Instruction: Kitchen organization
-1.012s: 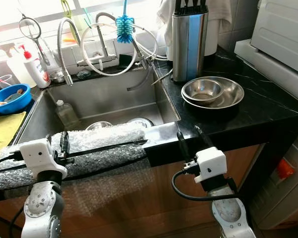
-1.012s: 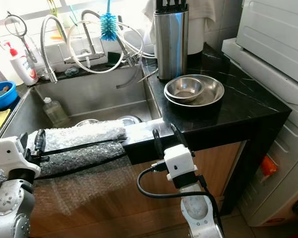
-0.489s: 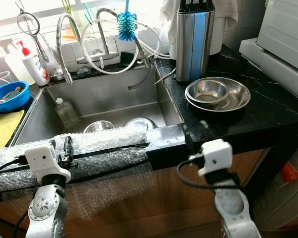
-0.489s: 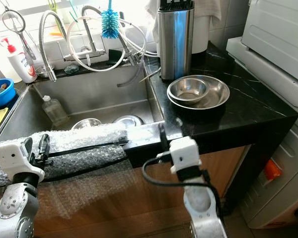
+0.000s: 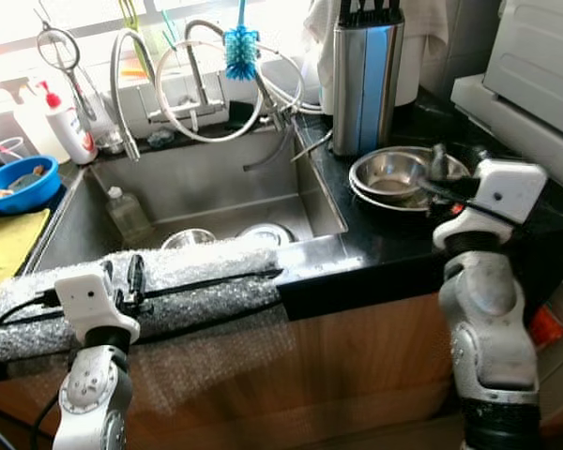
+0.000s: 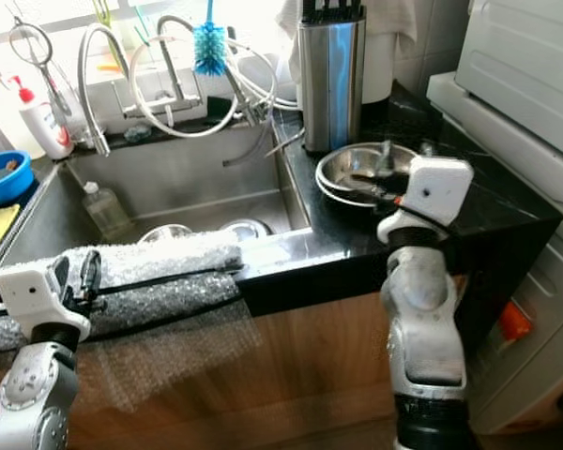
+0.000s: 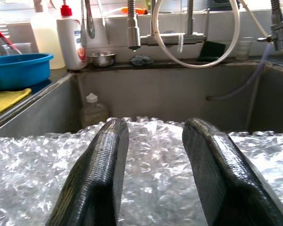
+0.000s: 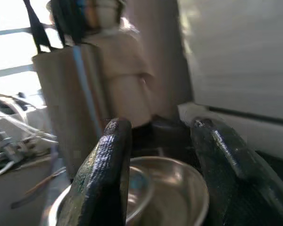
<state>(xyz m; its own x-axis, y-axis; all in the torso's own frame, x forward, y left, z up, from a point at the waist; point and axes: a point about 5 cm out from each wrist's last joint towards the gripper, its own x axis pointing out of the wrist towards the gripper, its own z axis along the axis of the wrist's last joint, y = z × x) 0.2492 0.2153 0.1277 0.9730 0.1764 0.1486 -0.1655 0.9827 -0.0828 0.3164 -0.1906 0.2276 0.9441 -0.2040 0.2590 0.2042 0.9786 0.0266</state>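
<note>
- Left eye view: your right gripper [image 5: 443, 169] is raised over the black countertop [image 5: 507, 220], its two black fingers parted and reaching over the near rim of the stacked steel bowls [image 5: 405, 174]. You cannot tell from here whether a finger touches the rim. The bowls sit just in front of the steel knife block [image 5: 362, 75], right of the sink [image 5: 206, 192].
- Left eye view: your left gripper [image 5: 131, 277] is low at the sink's front edge, over the bubble wrap [image 5: 183, 281] that pads that edge. More steel bowls [image 5: 220, 236] lie in the basin, with a small clear bottle [image 5: 124, 212] at its left side.
- Right eye view: same scene. A blue bottle brush [image 6: 208, 47] hangs from above in front of the tap hoses [image 6: 183, 84]; a white soap bottle [image 6: 45, 127] with a red top and a blue bowl [image 6: 4, 180] stand on the counter to the left, a white appliance [image 6: 521, 94] to the right.
- Left wrist view: your left fingers [image 7: 101, 176] stand apart with nothing between them, held just above the bubble wrap, facing the basin and the tap.
- Right wrist view: blurred. Your right fingers [image 8: 106, 183] are spread wide, holding nothing, with the bowls directly beyond them and the knife block behind.
</note>
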